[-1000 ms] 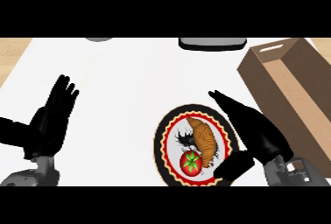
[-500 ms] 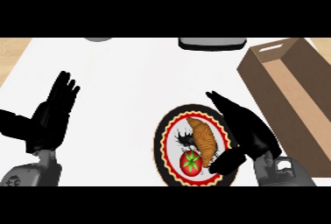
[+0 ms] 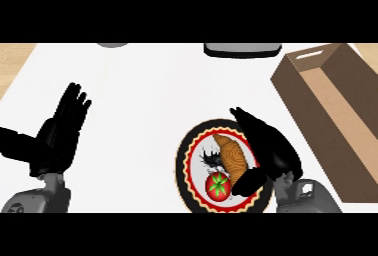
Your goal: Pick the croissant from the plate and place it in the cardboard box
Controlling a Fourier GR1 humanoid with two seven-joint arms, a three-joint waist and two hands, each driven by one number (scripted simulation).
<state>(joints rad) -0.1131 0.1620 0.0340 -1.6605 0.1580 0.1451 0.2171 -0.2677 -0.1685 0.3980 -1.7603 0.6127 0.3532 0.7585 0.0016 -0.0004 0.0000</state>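
A golden-brown croissant lies on a round plate with a dark scalloped rim, beside a red tomato. My right hand hangs over the plate's right side, fingers straight and pointing away, its thumb reaching down toward the tomato. It sits right beside the croissant, partly covering its right edge, and is not curled round it. The open cardboard box stands to the right, long and narrow. My left hand rests open at the far left, fingers up.
A grey object sits at the counter's far edge, and a smaller grey one shows farther left. White countertop spreads between my hands. A wooden floor strip shows at the upper left corner.
My right hand has shifted left and lower over the plate, closer to the croissant. The left hand has barely moved.
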